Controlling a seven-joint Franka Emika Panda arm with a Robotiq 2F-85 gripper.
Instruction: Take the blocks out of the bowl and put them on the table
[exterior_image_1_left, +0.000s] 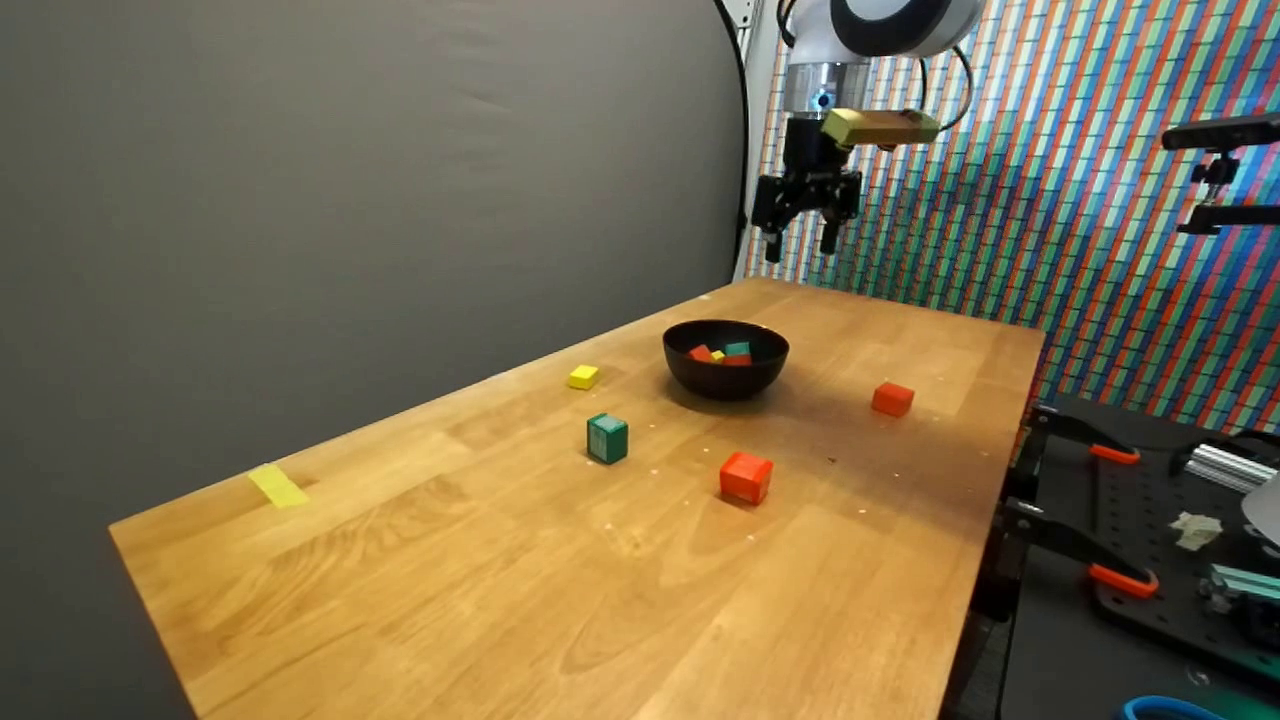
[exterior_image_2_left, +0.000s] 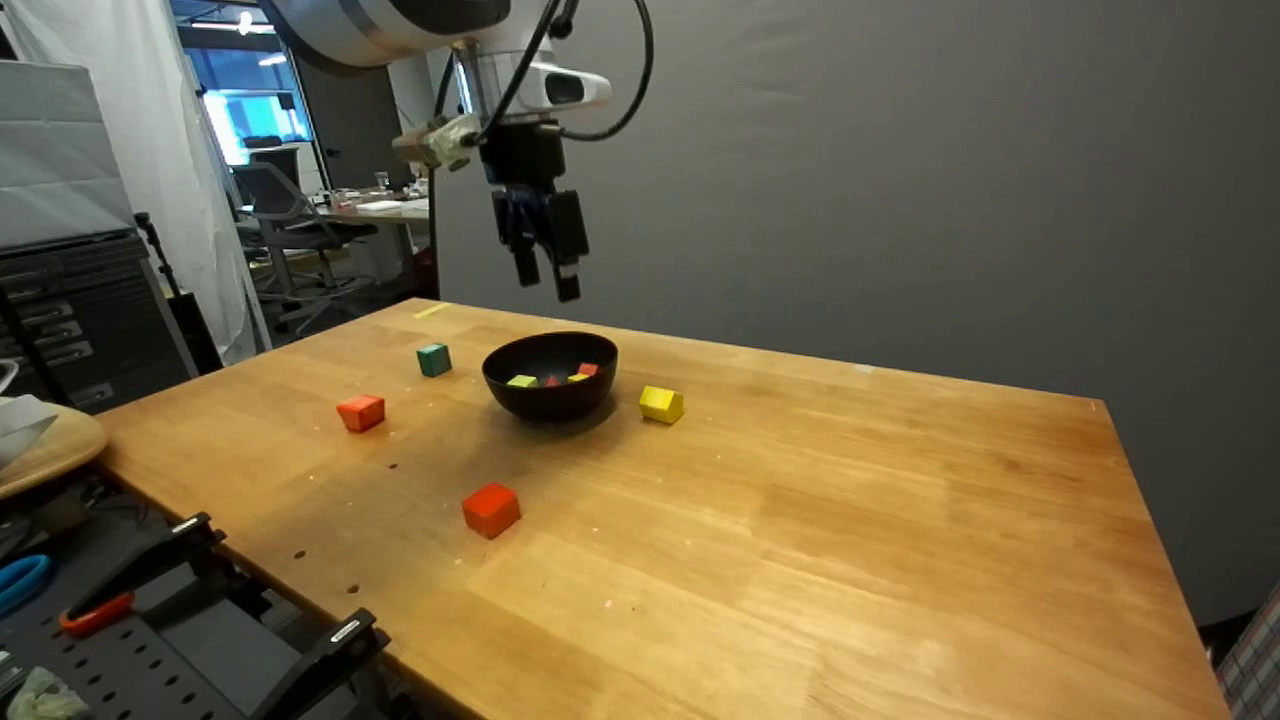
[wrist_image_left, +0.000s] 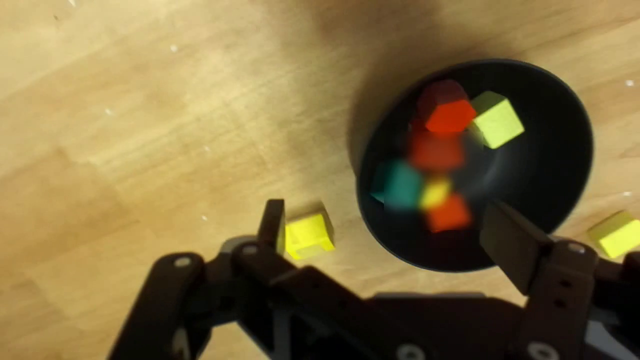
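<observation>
My open gripper (exterior_image_1_left: 800, 246) (exterior_image_2_left: 548, 282) (wrist_image_left: 384, 220) hangs high above the table, nothing between its fingers. Below it stands the black bowl (exterior_image_1_left: 726, 385) (exterior_image_2_left: 550, 405) (wrist_image_left: 545, 165). Inside lie several blocks: a green block (wrist_image_left: 402, 185), a pale yellow block (wrist_image_left: 500, 123), a small yellow one and red ones, some blurred. On the wooden table (exterior_image_1_left: 500, 590) (exterior_image_2_left: 850, 560), around the bowl, sit a green block (exterior_image_1_left: 607, 438) (exterior_image_2_left: 434, 360), two red blocks and two yellow blocks. One yellow block (exterior_image_1_left: 583, 377) (wrist_image_left: 309, 236) and another yellow block (exterior_image_2_left: 661, 404) (wrist_image_left: 616, 234) each show in a different exterior view.
Yellow tape (exterior_image_1_left: 278, 485) sticks near the table's edge. Black clamps with orange handles (exterior_image_1_left: 1122, 580) grip along one side, above a dark perforated plate. A grey backdrop (exterior_image_2_left: 950, 200) rises behind the far edge. A camera on a stand (exterior_image_1_left: 1220, 135) juts in beside the table.
</observation>
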